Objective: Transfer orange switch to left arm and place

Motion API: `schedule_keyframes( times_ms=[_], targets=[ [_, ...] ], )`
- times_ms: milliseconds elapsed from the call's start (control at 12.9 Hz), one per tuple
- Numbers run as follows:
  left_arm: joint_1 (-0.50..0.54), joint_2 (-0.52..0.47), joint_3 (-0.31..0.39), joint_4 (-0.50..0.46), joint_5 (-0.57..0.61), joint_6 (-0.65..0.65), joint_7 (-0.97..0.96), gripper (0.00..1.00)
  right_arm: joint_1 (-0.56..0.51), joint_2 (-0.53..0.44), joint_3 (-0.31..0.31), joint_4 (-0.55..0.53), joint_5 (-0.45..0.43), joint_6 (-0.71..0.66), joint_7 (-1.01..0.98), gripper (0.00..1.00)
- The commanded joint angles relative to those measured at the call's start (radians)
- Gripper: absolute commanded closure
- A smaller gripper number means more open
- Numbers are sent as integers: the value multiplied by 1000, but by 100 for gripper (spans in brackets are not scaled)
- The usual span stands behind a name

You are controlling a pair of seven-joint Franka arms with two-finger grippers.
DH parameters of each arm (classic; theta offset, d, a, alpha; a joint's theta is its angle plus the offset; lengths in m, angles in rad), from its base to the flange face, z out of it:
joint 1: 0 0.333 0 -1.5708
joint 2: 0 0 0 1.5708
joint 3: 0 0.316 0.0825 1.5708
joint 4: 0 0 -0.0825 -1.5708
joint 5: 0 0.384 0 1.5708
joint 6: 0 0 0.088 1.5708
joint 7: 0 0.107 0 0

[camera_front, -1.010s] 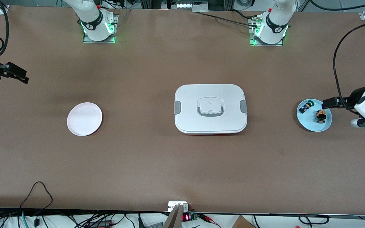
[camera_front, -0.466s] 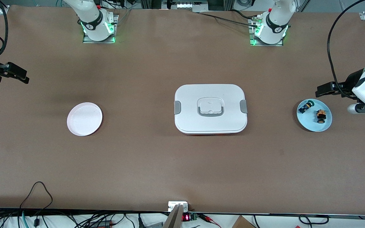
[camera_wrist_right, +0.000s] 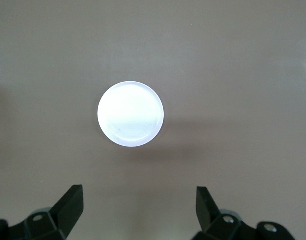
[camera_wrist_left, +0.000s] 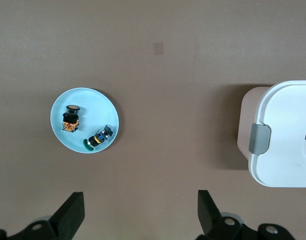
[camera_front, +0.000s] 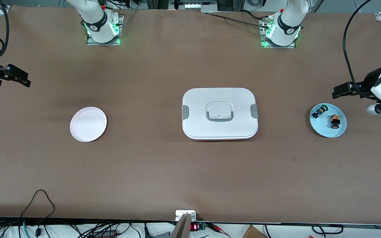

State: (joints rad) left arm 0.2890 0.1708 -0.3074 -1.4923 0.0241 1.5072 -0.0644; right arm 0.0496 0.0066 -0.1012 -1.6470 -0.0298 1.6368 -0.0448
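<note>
Here, in the front view, the orange switch (camera_front: 335, 121) lies on a small blue plate (camera_front: 322, 130) at the left arm's end of the table, in the middle band of the frame. A second switch, blue with a green cap (camera_front: 318, 111), is just beside it on the same plate, and the two do not touch. My left gripper (camera_front: 336, 93) hangs in the air just above the plate in that frame, over bare table. Its fingers are spread wide and hold nothing, and my left wrist view shows the plate in the left part of the frame above their tips. My right gripper (camera_front: 23, 79) waits at the other end, in the upper part of the frame. Its fingers are also wide apart and hold nothing, and a bare white plate (camera_front: 88, 124) lies lower in the frame than it. A closed white box (camera_front: 219, 113) sits mid-table between the two plates. As I judge it, the scene fits two readings: either the switch has already been set down where it belongs, or the blue plate is only where it waits. In either case the care is the same. The plate is small and looks light, and the neighbouring switch is close, so my left fingers should move straight and slowly near it and stay clear of the rim and the other switch.
</note>
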Motion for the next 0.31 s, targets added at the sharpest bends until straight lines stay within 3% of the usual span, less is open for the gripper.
schedule_keyframes(
  times_ms=[0,233],
  targets=[
    [-13,-28,19,-22,-19,-1,-5,0,3,4,-2,19,16,-15,-17,0],
    [-13,-28,21,-19,-18,-2,-5,0,3,4,-2,19,16,-15,-15,0]
  ],
)
